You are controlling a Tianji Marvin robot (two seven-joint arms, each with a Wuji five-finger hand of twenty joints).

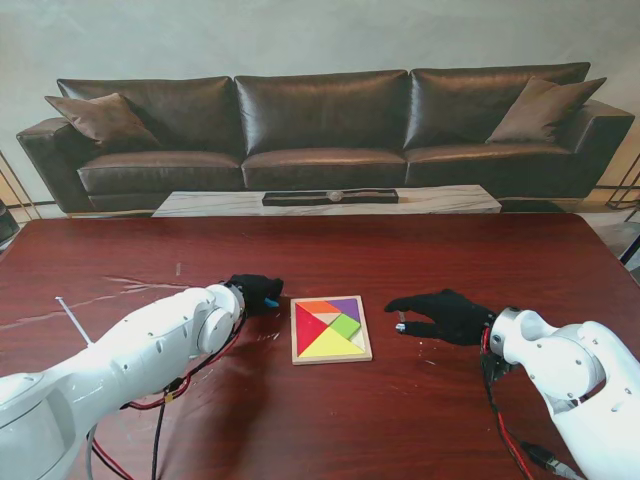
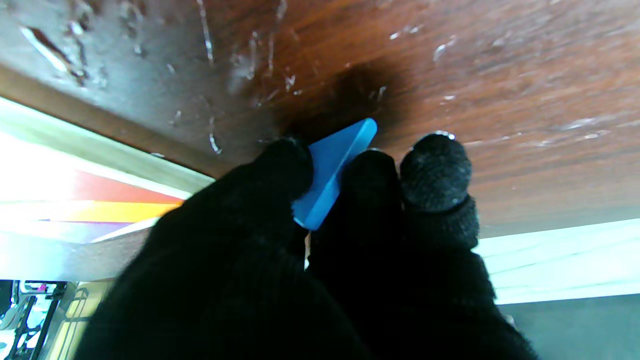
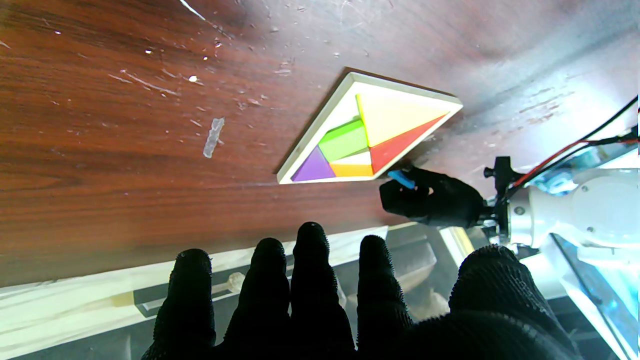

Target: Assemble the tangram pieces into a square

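Observation:
A square wooden tray (image 1: 331,355) lies in the middle of the table and holds red, yellow, green, orange and purple tangram pieces; one pale gap shows between the orange and green pieces. My left hand (image 1: 254,293), in a black glove, sits just left of the tray and is shut on a blue triangle piece (image 2: 332,167), pinched between thumb and fingers just above the wood. The same blue triangle piece (image 3: 401,178) pokes out of that glove beside the tray (image 3: 320,127) in the right wrist view. My right hand (image 1: 440,315) hovers right of the tray, fingers spread, holding nothing.
The dark red table (image 1: 450,250) has scuffs and a strip of clear tape (image 1: 75,318) on its left side. Red and black cables (image 1: 165,395) hang under my left arm. A brown sofa (image 1: 320,130) and low table stand beyond the far edge.

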